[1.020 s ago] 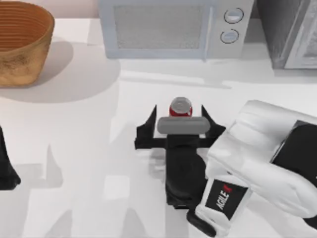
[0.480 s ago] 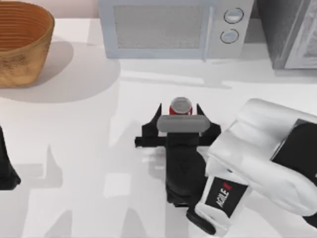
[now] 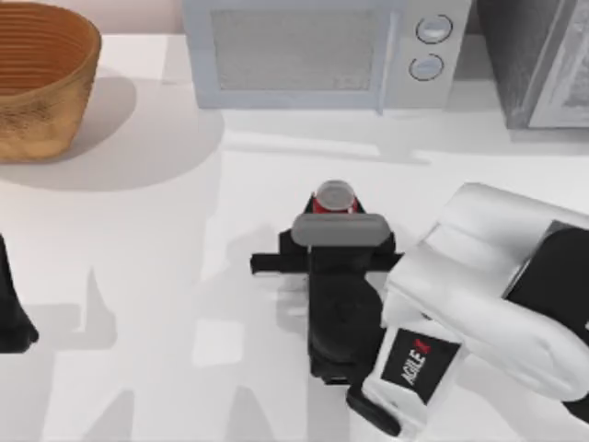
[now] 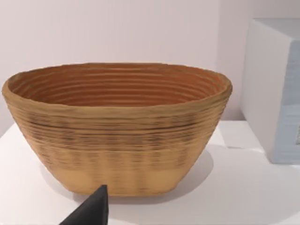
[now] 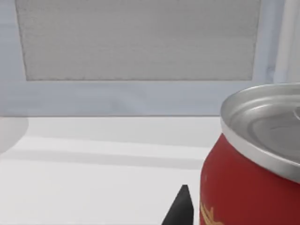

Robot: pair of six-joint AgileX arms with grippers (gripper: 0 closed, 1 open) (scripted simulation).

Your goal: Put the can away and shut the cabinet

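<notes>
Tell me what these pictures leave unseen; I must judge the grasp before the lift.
- Right gripper, top view: its own grey block covers where the fingers meet the can.
- Can, right wrist view: cut off by the frame edge.
- Cabinet, top view: cut off at the corner, so door state unclear.
- Left gripper: parked, cropped.

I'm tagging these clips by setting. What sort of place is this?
Likely a kitchen counter, in rendered form: a pale grey microwave oven with two round knobs at the back of a white table, a woven brown wicker basket beside it, and a small red drink can with a silver top.
</notes>
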